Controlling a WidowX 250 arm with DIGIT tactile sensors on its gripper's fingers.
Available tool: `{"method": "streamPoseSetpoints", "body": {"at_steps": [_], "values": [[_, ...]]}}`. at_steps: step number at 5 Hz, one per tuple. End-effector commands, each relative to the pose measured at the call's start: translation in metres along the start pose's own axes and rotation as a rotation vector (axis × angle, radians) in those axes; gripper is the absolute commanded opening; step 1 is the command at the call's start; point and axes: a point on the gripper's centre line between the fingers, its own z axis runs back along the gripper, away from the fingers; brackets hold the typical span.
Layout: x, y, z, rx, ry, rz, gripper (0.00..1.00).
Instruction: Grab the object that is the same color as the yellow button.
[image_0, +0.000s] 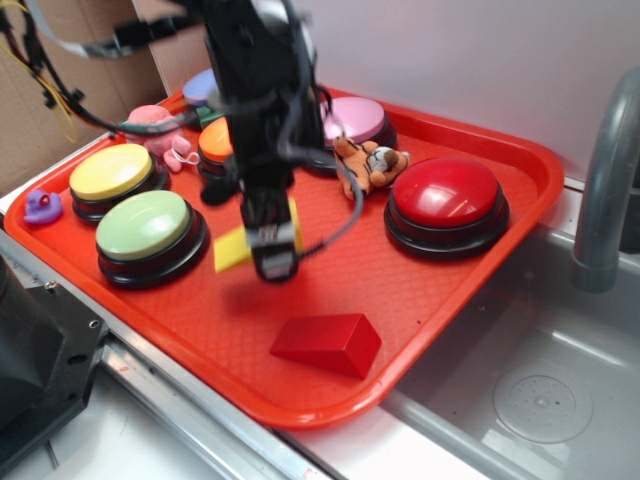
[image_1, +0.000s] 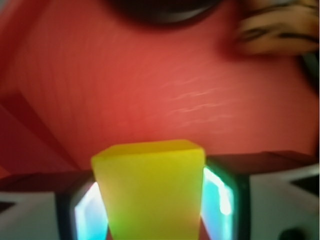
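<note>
While clamped in gripper (image_1: 152, 200), yellow wedge (image_1: 150, 190)

My black hand (image_0: 268, 240) is gripping a bright yellow wedge block (image_0: 236, 248). The tray (image_0: 420, 290) under me is showing orange-red. On it I am seeing a pale yellow button (image_0: 111, 171), a light green button (image_0: 143, 225), an orange button (image_0: 215, 140), a red button (image_0: 446, 192) and a pink button (image_0: 357, 118), all on black bases. A dark red wedge (image_0: 327, 343) and an orange, black-striped tiger toy (image_0: 367, 163) are showing too.
</note>
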Motion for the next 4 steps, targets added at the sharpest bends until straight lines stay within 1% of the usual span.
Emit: {"method": "streamPoseSetpoints", "body": {"at_steps": [1,2,3,4], "values": [[0.007,0.029,0.079,0.042,-0.023,0.293,0.00],[-0.004,0.047,0.101,0.042,-0.038,0.466,0.00],[-0.012,0.073,0.124,0.076,-0.064,0.564,0.00],[-0.019,0.086,0.131,0.066,-0.026,0.616,0.00]]}}
